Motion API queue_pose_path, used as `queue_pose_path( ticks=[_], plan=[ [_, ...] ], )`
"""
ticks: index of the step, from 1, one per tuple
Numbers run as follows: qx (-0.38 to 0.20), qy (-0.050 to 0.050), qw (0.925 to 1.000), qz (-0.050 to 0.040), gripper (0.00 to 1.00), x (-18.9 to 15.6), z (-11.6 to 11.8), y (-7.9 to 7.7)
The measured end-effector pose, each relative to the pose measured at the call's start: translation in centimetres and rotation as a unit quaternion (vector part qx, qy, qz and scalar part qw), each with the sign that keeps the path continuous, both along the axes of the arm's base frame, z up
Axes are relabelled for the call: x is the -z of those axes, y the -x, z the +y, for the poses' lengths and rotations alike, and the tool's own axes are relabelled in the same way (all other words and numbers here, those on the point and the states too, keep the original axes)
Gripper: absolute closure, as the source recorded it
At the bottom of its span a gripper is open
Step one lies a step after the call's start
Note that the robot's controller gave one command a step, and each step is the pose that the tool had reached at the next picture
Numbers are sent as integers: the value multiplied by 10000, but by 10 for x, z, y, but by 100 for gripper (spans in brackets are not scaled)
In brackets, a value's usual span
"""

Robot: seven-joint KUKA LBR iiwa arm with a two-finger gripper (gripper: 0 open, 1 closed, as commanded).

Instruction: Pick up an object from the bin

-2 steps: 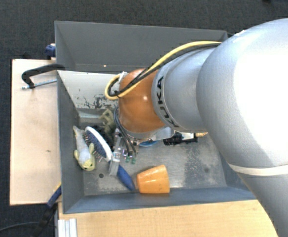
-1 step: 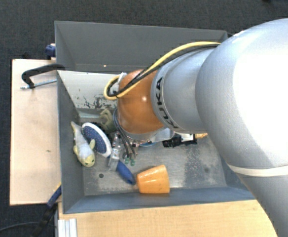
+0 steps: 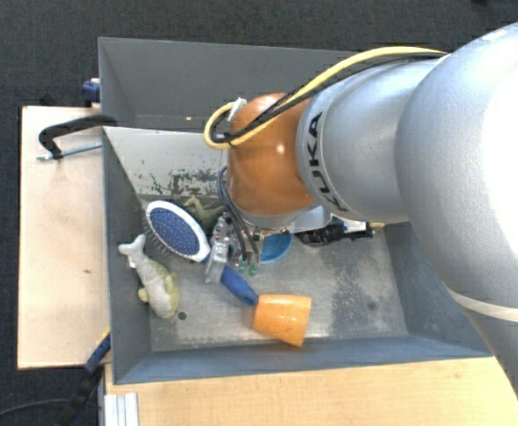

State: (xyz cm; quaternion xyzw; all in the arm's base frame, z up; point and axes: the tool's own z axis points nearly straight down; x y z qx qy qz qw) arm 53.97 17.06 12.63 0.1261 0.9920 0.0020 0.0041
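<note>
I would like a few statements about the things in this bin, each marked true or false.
1. The orange cup lies on its side near the lower wall of the bin. True.
2. The blue oval brush lies right of the cup. False: it lies up and to the left of it.
3. The cream toy figure lies at the bin's left side. True.
4. The gripper holds the cup. False: it is beside the brush, apart from the cup.

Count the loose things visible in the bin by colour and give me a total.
Blue: 3 (oval hairbrush, round piece under the arm, short stick)
Orange: 1 (cup)
Cream: 1 (toy figure)
Black and white: 1 (small item by the arm)
Total: 6 plainly seen; the arm may hide more.
</note>
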Motion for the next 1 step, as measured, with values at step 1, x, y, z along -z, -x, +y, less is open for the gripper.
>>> queue_pose_path(
  ticks=[1],
  plan=[
    [-26, -9, 10000, -16, 100, -144, 7, 12]
  ],
)
